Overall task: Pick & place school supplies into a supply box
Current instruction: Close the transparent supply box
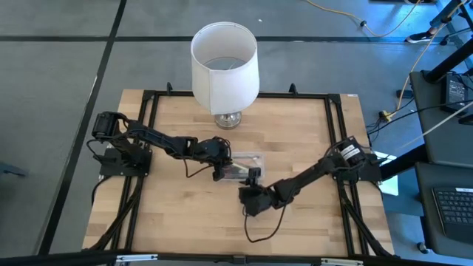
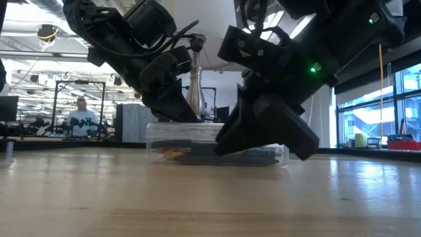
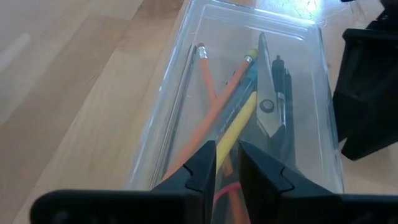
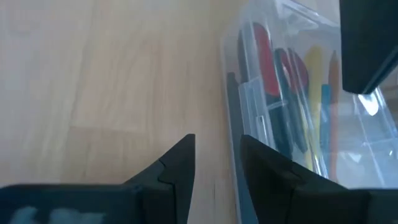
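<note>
Supplies look all packed: pencils, pens and scissors lie inside the clear box mid-table in front of the lamp, none loose on the wood, so likely only lid closing or retreat remains. Right gripper, nearer, sits low at the box's edge, fingers slightly apart, holding nothing; left gripper is poised over the box's other end, fingers nearly together, empty.

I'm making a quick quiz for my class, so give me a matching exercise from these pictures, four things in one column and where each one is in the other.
1. scissors
2. lampshade
3. left pincer
4. right pincer

a. at the table's far edge
b. inside the clear supply box
c. over the box's contents
d. beside the box, over bare wood

Pairs: 1-b, 2-a, 3-c, 4-d
</note>
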Motion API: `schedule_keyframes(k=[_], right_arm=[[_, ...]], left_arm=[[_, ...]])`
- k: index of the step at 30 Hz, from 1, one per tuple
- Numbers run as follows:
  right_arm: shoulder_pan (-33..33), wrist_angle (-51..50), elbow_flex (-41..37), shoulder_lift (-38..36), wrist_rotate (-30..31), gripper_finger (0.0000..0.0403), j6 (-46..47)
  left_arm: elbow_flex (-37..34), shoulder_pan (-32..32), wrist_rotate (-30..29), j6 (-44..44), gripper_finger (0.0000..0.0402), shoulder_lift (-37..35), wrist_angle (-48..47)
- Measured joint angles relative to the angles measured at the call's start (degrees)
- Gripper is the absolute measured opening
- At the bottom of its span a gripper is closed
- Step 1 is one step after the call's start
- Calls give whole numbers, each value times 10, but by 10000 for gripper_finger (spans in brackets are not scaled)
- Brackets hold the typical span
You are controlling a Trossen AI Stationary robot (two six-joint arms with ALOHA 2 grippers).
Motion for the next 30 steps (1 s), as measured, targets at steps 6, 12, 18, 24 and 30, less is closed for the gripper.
schedule_keyframes(k=[6,12,18,24,30], right_arm=[[-3,9,0,15,25,133,15],[-3,32,0,39,41,133,38],[8,45,8,42,44,133,7],[12,45,10,42,31,133,9],[7,45,10,42,39,133,70]], left_arm=[[0,0,-2,10,57,0,-4],[0,1,-4,11,60,0,-5],[0,1,-5,11,56,2,-5],[0,0,-3,11,56,2,-5],[0,0,-4,10,52,2,-4]])
